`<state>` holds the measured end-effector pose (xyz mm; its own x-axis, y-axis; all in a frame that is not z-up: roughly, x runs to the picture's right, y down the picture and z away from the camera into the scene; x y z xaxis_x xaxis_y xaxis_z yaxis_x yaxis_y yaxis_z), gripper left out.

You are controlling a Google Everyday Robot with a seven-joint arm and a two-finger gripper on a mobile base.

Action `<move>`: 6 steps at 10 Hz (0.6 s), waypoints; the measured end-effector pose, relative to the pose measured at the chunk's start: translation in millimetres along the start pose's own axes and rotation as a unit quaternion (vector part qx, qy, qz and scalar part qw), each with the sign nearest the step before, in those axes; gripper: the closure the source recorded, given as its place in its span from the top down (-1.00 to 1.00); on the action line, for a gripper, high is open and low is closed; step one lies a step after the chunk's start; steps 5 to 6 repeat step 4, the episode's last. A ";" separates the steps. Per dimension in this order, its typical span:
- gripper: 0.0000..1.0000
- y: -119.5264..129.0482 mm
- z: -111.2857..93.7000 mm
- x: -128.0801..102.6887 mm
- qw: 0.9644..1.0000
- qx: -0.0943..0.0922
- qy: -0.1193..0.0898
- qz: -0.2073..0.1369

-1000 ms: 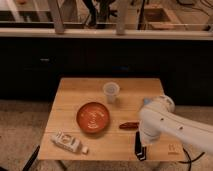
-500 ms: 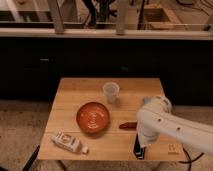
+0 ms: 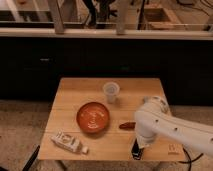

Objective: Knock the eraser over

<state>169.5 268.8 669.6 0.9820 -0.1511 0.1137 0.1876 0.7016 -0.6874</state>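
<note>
My gripper point(image 3: 135, 149), a small black block with a thin light edge, is above the wooden table point(image 3: 75, 90) near its front edge, right of centre. My gripper point(image 3: 138, 143) is at the end of the white arm point(image 3: 165, 127), which reaches in from the right. The gripper is closed, and the arm's bulk covers most of it. I cannot tell whether it touches the eraser.
An orange bowl point(image 3: 93, 117) sits mid-table, with a clear plastic cup point(image 3: 111, 92) behind it. A dark red elongated item point(image 3: 127, 125) lies just left of the arm. A pale bottle-like item point(image 3: 67, 143) lies at the front left corner. A dark counter runs behind the table.
The arm's end has shifted slightly left along the front edge. The dark block below it now shows a little further left. Bowl, cup and other items have not moved.
</note>
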 end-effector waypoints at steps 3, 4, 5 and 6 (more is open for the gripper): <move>-0.97 0.9 -0.7 -5.0 1.000 -0.003 0.000 -0.004; -0.97 0.3 -0.9 -7.0 1.000 -0.004 0.001 -0.006; -0.97 0.3 -0.9 -7.0 1.000 -0.004 0.001 -0.006; -0.97 0.3 -0.9 -7.0 1.000 -0.004 0.001 -0.006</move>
